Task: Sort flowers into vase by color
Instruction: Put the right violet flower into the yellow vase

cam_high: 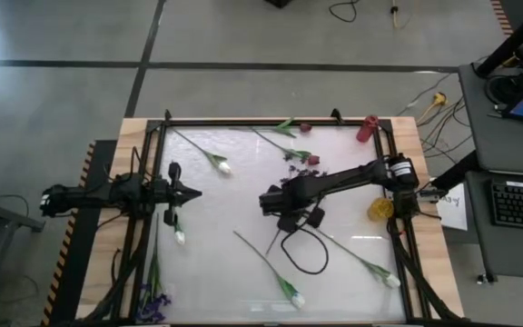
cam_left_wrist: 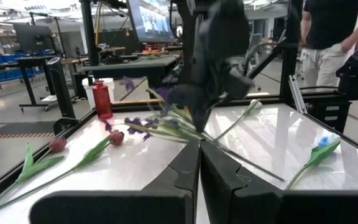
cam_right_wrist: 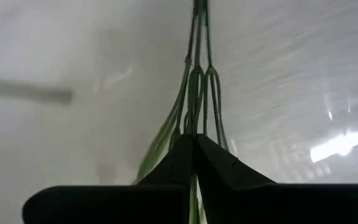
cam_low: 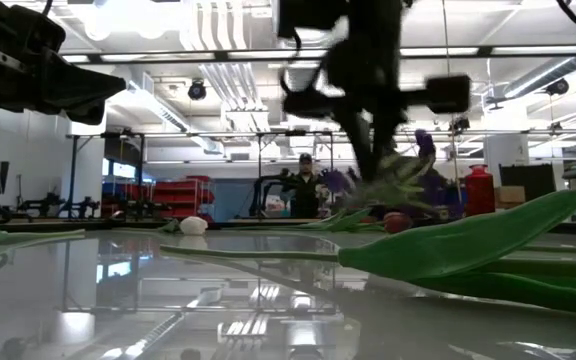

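Observation:
My right gripper (cam_high: 269, 202) hangs over the middle of the white table, pointing down, shut on a spray of small purple blossoms (cam_left_wrist: 143, 122) with thin green stalks. White tulips lie flat on the table at the far left (cam_high: 218, 164), the left (cam_high: 179, 235), the near middle (cam_high: 291, 292) and the near right (cam_high: 389, 278). Two dark red buds (cam_high: 306, 127) (cam_high: 312, 160) lie near the far edge. Another purple spray (cam_high: 156, 305) lies at the near left corner. My left gripper (cam_high: 193, 192) waits shut and level at the table's left side. My right gripper pinches the purple spray's bundle of green stalks (cam_right_wrist: 196, 118) between its two fingers, coming from above and pointing down. The blossoms (cam_low: 420, 141) are raised off the table. The long stem (cam_left_wrist: 247, 160) slants down behind the fingers; whether its end touches the table I cannot tell.
A red vase (cam_high: 367, 128) stands at the far right corner and a yellow vase (cam_high: 380, 208) at the right edge. A black cable loop (cam_high: 303, 256) hangs under the right arm. A dark frame (cam_high: 243, 122) borders the table. A person stands in the room beyond.

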